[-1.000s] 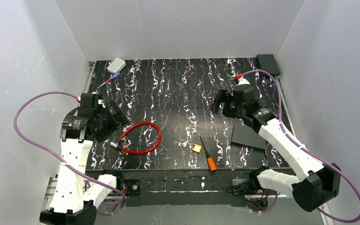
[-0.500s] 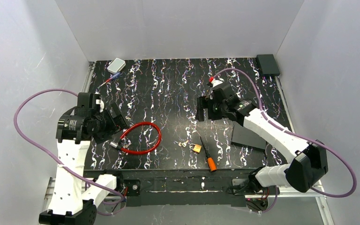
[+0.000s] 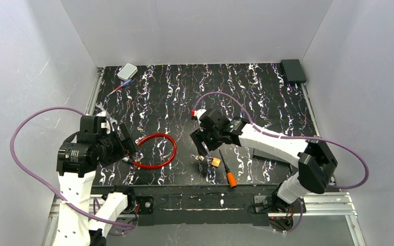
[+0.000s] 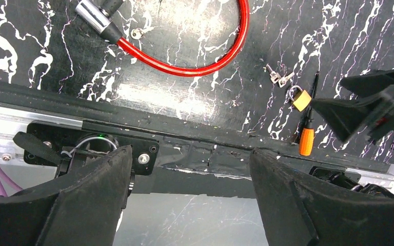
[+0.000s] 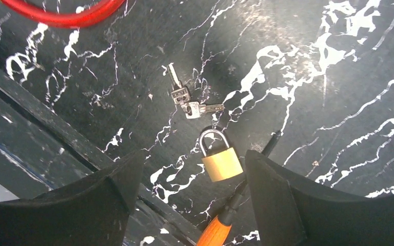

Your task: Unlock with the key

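The key, a tiny silvery bunch, lies flat on the black marbled table near its front edge, also seen as the key and the key. A small brass padlock lies just beside it, its shackle closed, seen too as the padlock. My right gripper hovers open above the key and padlock, touching neither; from above the right gripper sits just behind them. My left gripper is open and empty, and the left gripper hangs over the left end of a red cable lock.
An orange-handled screwdriver lies right of the padlock, its tip close to it. A flat black sheet lies under the right arm. A pale box and a pen sit back left, a black box back right.
My right arm has swung left and toward the front edge, from mid-right of the table to above the key and padlock. The left gripper has shifted slightly nearer the front.
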